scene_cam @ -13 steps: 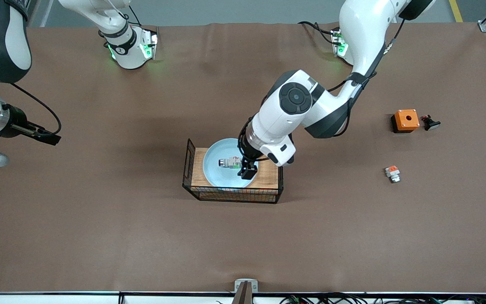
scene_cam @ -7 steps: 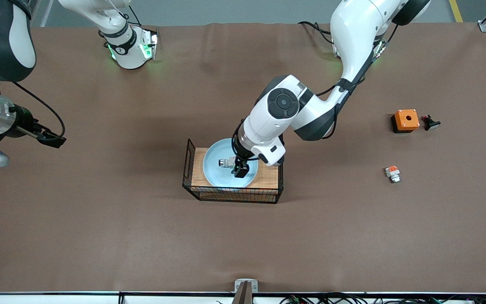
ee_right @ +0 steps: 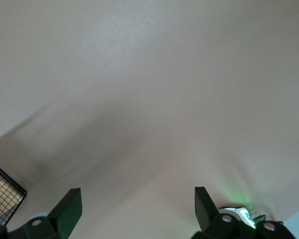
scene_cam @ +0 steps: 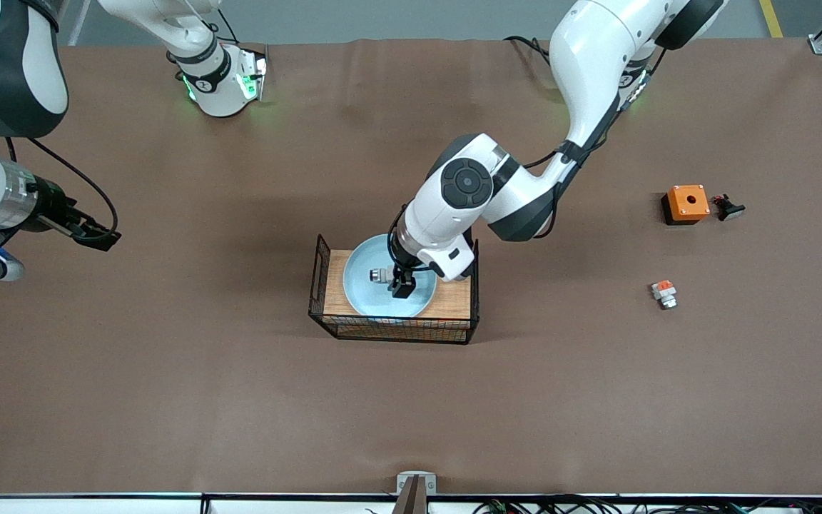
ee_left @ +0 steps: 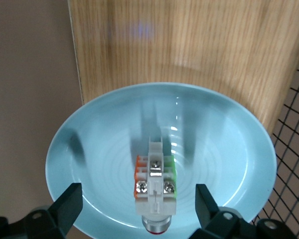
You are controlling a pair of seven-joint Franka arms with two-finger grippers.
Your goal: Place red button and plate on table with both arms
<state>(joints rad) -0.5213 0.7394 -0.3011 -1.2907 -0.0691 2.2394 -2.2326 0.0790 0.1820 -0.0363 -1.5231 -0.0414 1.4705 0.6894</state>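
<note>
You lose most of the tiny whitish-silver stubby red button [scene_cam: 381,275] under the left gripper [scene_cam: 402,285] in the front view. The left wrist view gives you its screws, orange and green sides [ee_left: 155,179], with both fingers [ee_left: 67,204] spread either side, not touching. It lies in the round pale-blue plate [scene_cam: 361,285] on the wood-topped black wire basket [scene_cam: 397,330], mid brown matte table [scene_cam: 168,392]. The right gripper [scene_cam: 97,235] waits, fingers apart, over the right arm's table edge.
</note>
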